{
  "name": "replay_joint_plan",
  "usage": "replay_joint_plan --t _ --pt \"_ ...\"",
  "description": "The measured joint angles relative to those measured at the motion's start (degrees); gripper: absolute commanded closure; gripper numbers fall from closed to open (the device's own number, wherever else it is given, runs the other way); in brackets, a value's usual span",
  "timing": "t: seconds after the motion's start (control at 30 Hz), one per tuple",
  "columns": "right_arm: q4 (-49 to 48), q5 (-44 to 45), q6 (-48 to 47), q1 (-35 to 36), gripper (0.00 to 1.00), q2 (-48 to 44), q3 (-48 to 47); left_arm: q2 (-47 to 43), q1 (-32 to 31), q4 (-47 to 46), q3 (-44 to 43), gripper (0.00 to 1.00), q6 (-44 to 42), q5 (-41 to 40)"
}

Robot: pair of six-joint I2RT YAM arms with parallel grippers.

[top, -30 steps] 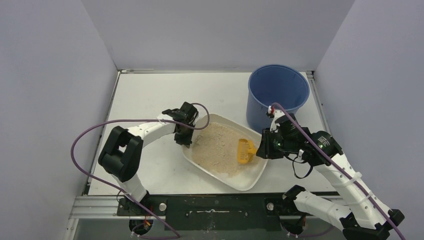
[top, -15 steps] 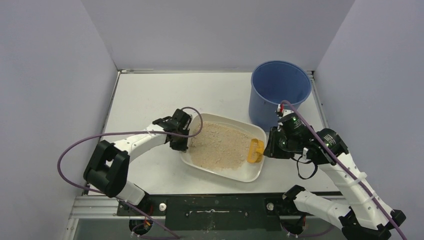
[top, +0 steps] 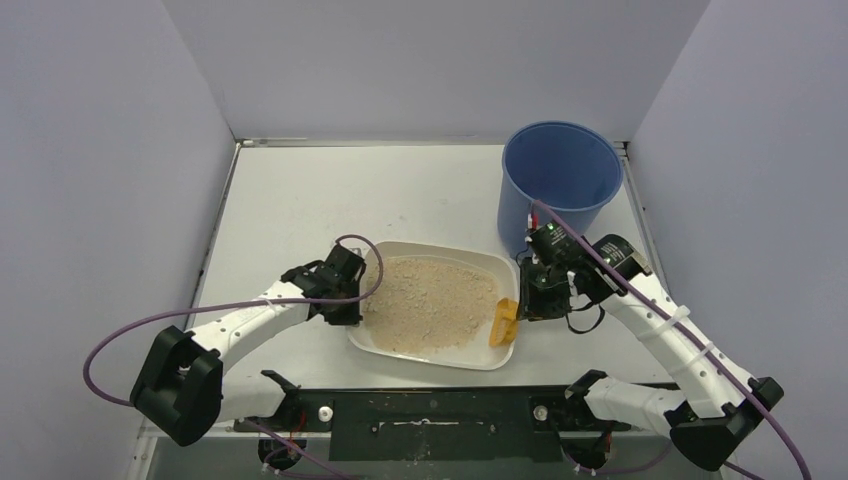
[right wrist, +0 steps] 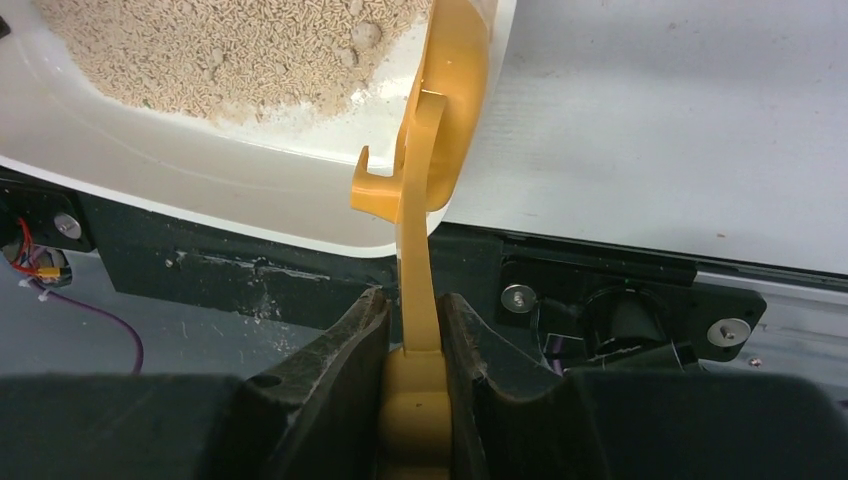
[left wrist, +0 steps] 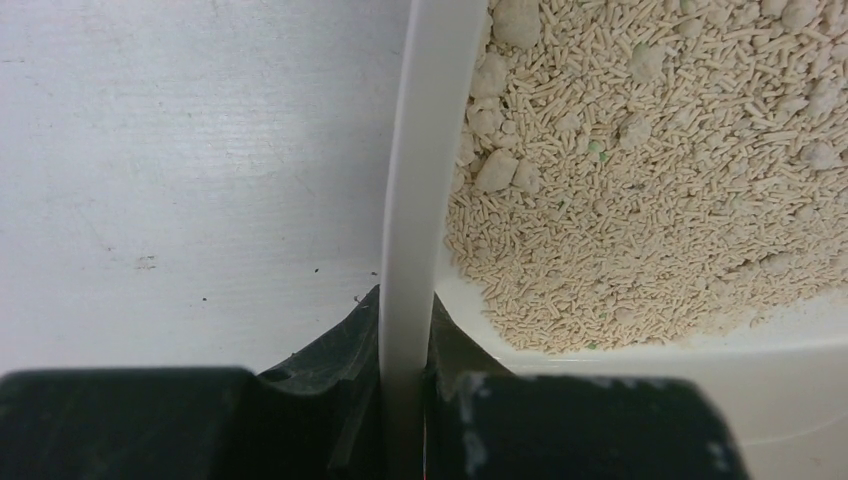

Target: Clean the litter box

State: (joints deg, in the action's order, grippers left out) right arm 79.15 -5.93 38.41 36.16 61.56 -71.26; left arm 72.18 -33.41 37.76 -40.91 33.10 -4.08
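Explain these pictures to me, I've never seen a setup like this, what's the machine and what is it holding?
These are two robot arms bolted to the near edge of a white table. One picture looks down from above and behind them; the other two come from cameras on each wrist. On the table sit a litter box of beige litter and a blue bucket. The left claw pinches the box's rim. The right claw grips the handle of an orange scoop, its head at the box's right end.

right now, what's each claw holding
left claw: closed on the litter box rim
right claw: closed on the orange scoop handle
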Motion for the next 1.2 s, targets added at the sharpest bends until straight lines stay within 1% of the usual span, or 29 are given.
replay_joint_plan --t 0.27,0.37,0.53,0.6,0.9,1.07,1.2 --pt "-1.62 -2.67 -0.92 -0.35 1.0 3.58 2.19 -2.78 -0.42 -0.28 0.31 1.0 0.48 -0.66" --pt "-2.82 -5.25 -2.47 -2.67 1.0 3.52 3.63 -2.84 -0.57 -0.37 0.31 1.0 0.0 -1.09" --pt "-5.68 -12.33 -5.92 -10.05 1.0 0.35 8.7 -4.57 -0.7 -0.59 0.28 1.0 -1.46 -2.43" --pt "-6.75 -14.84 -6.84 -11.41 1.0 -0.85 11.04 -5.81 -0.7 -0.44 0.22 1.0 -2.38 -3.63" --pt "-11.34 -22.38 -8.13 -15.13 1.0 -6.58 20.5 -9.16 -0.63 1.03 -2.75 1.0 -7.56 -8.41" --pt "-15.5 -25.55 -6.8 -15.96 1.0 -10.64 26.84 -10.12 -0.5 1.55 -4.57 1.0 -10.34 -9.99" --pt "-19.56 -28.2 -5.14 -15.98 1.0 -11.96 32.02 -10.16 -0.17 2.27 -5.55 1.0 -11.47 -11.17"
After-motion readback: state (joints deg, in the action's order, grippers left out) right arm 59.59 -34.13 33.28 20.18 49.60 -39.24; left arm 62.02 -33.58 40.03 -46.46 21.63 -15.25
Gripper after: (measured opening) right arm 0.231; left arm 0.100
